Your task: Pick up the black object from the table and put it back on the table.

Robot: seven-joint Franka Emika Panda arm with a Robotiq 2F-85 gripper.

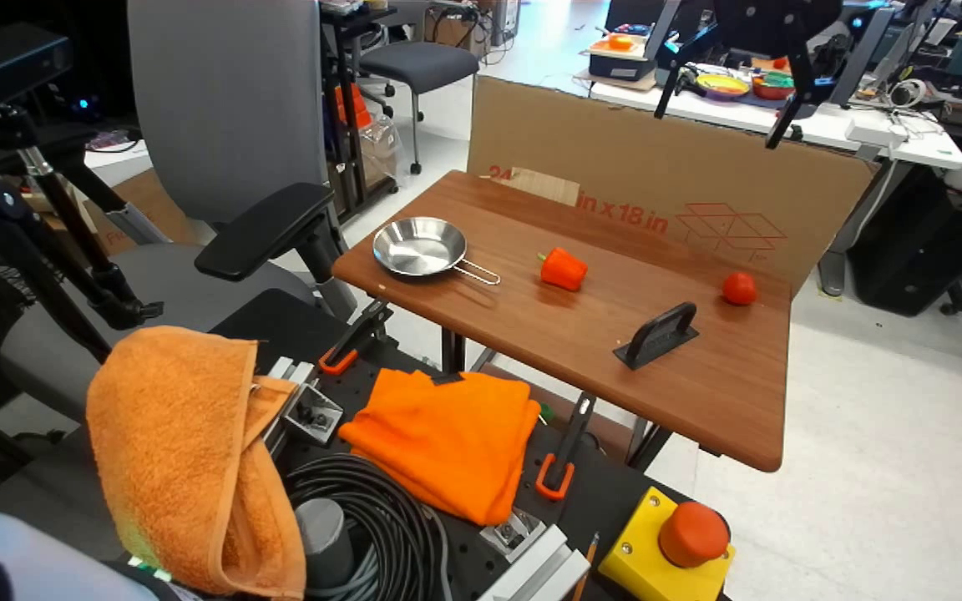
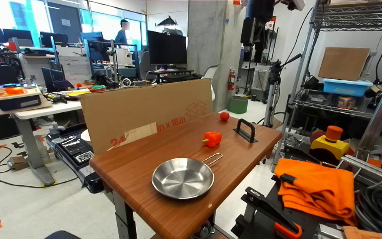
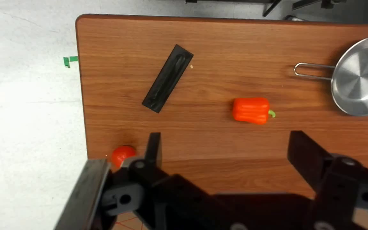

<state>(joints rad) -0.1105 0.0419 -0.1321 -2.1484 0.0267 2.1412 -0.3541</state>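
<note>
The black object (image 1: 662,337) is a slim flat base with a raised loop handle, resting handle-up on the brown wood-grain table (image 1: 523,321). In an exterior view the black object (image 2: 252,131) sits near the table's far right end. From above, in the wrist view, the black object (image 3: 167,79) lies slanted near a table corner. High over the table hangs my gripper (image 1: 716,128), well apart from everything on it. Seen in the wrist view, my gripper (image 3: 226,132) is wide open, with only tabletop visible between its fingers.
An orange-red pepper (image 3: 251,110) lies mid-table, and a steel pan (image 3: 359,76) stands at one end with its handle toward the pepper. A red tomato (image 1: 739,289) is by the far corner. Along the back edge rises a cardboard panel (image 1: 673,167).
</note>
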